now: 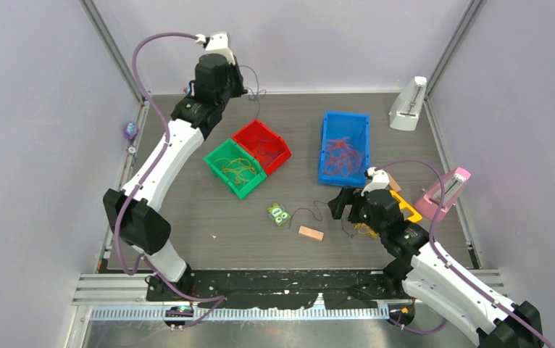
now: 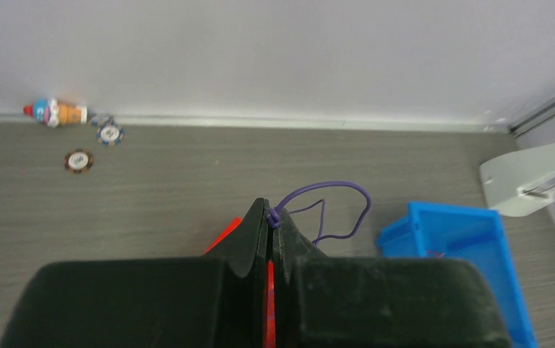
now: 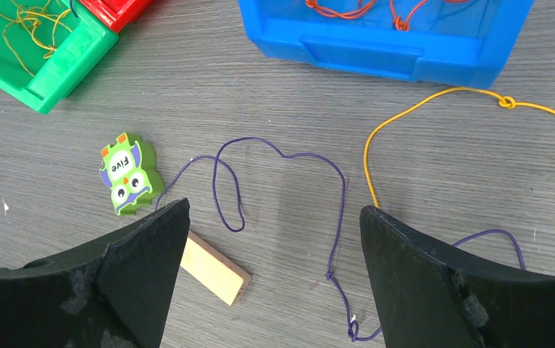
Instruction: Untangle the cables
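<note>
Tool (image 2: pixel 269 212) — left — tight on purple cable (image 2: pixel 329 184)

The blue bin (image 1: pixel 324 148) holds orange-red cables (image 1: pixel 341 154). Left of it stand the red bin (image 1: pixel 283 154) and the green bin (image 1: pixel 249 190). Farther left, toward the back wall, the left gripper (image 1: pixel 244 90) is raised, pinching a dangling purple cable (image 1: pixel 258 109). Just below the blue bin, the right gripper (image 1: pixel 338 204) is spread wide near a loose purple cable (image 1: pixel 305 210).

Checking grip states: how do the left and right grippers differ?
Left gripper is shut on a purple cable; right gripper is open, holding nothing. Left is raised at the far edge past the red bin; right is low over a loose purple cable. Both are black.
</note>
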Robot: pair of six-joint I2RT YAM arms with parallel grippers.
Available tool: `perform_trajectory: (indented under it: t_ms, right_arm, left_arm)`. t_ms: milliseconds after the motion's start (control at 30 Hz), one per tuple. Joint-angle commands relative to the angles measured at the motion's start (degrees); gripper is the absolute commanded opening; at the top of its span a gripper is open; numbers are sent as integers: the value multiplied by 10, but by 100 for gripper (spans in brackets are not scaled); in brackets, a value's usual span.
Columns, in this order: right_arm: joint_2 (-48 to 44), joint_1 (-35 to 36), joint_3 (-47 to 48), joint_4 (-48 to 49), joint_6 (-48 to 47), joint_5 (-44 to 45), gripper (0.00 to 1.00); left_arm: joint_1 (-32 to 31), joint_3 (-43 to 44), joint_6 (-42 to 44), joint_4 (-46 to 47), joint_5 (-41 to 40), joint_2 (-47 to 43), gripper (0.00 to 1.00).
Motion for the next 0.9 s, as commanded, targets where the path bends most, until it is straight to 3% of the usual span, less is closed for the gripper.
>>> perform_trajectory:
  t_ms: [0, 333, 467, 700, 867]
  right_arm:
    - [-7, 3, 9, 26, -7, 7, 92]
    - [4, 3, 7, 33, -8, 2, 92]
    - [9, 3, 5, 40, -4, -5, 92]
    - [15, 3, 8, 43, -4, -8, 92]
    - [20, 3, 7, 46, -2, -8, 92]
  left_arm:
    - [11, -37, -13, 62, -29, -5, 0]
    - [12, -15, -4, 47, -21, -34, 0]
    - [12, 25, 11, 36, -21, -20, 0]
    - [13, 168, 23, -16, -22, 33, 0]
    - [13, 157, 22, -11, -23, 27, 0]
